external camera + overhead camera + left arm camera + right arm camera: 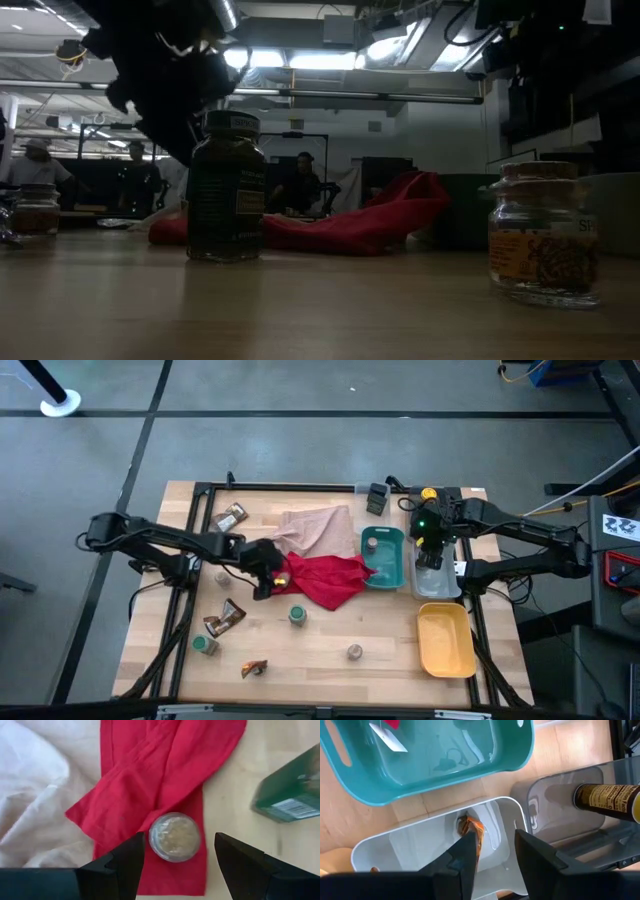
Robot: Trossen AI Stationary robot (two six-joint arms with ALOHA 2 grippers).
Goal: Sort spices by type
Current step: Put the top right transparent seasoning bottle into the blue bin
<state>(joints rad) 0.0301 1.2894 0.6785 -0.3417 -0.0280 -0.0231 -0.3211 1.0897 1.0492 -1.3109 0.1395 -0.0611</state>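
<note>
Wooden table (330, 630) still carries most spices loose, so sorting looks early: left gripper (177, 857) hangs open over a round jar (175, 836) on the red cloth (160, 780), while right gripper (492, 851), part-open, hangs still above a sachet (472, 831) in the clear tray (420, 845).

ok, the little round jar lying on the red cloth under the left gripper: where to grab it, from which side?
Take the jar across its round body, coming straight down. It stands upright on the red cloth, lid facing the camera, and the left gripper is open with a finger on either side. The cloth is soft, so stop short of bunching it.
</note>
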